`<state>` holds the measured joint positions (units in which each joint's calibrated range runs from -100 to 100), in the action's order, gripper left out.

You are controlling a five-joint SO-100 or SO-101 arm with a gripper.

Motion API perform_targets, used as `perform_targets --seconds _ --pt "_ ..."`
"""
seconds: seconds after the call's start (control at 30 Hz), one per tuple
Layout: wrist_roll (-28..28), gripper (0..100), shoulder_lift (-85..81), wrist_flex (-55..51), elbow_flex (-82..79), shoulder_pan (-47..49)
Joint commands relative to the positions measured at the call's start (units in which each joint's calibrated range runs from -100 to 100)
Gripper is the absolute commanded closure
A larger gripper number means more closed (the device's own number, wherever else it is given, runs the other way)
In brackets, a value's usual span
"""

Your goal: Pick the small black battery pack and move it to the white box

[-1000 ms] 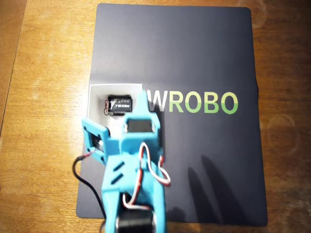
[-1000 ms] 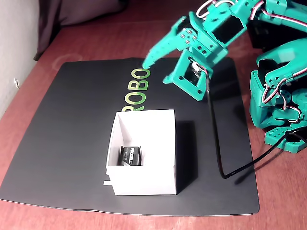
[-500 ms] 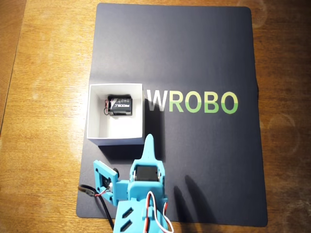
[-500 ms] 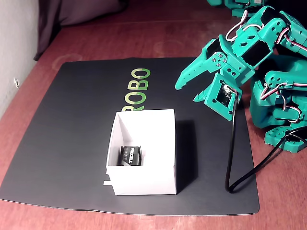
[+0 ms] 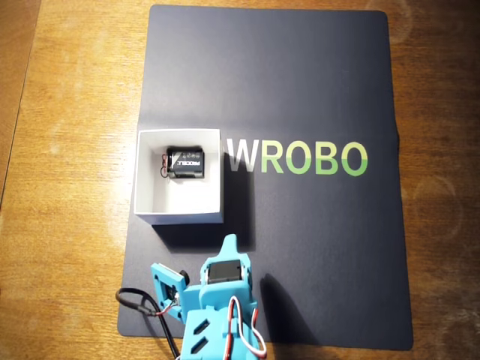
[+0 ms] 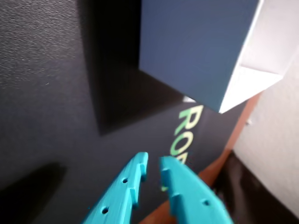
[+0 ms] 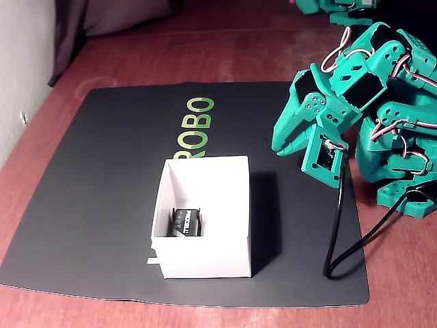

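Note:
The small black battery pack (image 5: pixel 185 162) lies inside the white box (image 5: pixel 180 217), against its far wall in the overhead view, with its white lettering facing up. In the fixed view the battery pack (image 7: pixel 186 222) rests low in the box (image 7: pixel 205 256), near the front left. My teal gripper (image 5: pixel 230 242) hangs just outside the box's near right corner in the overhead view. Its jaws are shut with nothing between them. The gripper (image 7: pixel 278 146) is raised to the right of the box. In the wrist view the fingertips (image 6: pixel 141 161) almost touch, and the box's shaded outer wall (image 6: pixel 196 51) stands ahead.
A dark mat (image 5: pixel 315 75) with green-white "WROBO" lettering (image 5: pixel 300 158) covers the wooden table (image 5: pixel 67 112). A black cable (image 7: pixel 338 232) loops from the gripper across the mat's right edge. The arm's teal base (image 7: pixel 403 157) fills the right side of the fixed view.
The arm has drawn back from above the box toward its base and dropped lower. Its jaws went from open to shut. The battery pack stays in the box.

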<state>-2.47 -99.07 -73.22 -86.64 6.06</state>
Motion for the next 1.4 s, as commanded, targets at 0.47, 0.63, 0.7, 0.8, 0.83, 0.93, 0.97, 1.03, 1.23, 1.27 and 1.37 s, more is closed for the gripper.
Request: perform_targets --seconds 0.47,0.63,0.7,0.8,0.83,0.93,0.97,1.03,1.23,1.27,1.37 --pt "0.43 99 -0.06 -1.1 -4.75 -0.02" --pt "5.21 99 -0.06 -1.1 -4.75 -0.02" --pt "5.21 99 -0.06 -1.1 -4.75 -0.02" --pt "5.21 99 -0.06 -1.1 -4.75 -0.02" --pt "5.21 99 -0.06 -1.1 -4.75 -0.02" --pt "5.21 99 -0.06 -1.1 -4.75 -0.02" --pt "5.21 99 -0.06 -1.1 -4.75 -0.02" --pt "5.21 99 -0.06 -1.1 -4.75 -0.02" --pt "5.21 99 -0.06 -1.1 -4.75 -0.02" --pt "5.21 99 -0.06 -1.1 -4.75 -0.02" --pt "5.21 99 -0.06 -1.1 -4.75 -0.02"
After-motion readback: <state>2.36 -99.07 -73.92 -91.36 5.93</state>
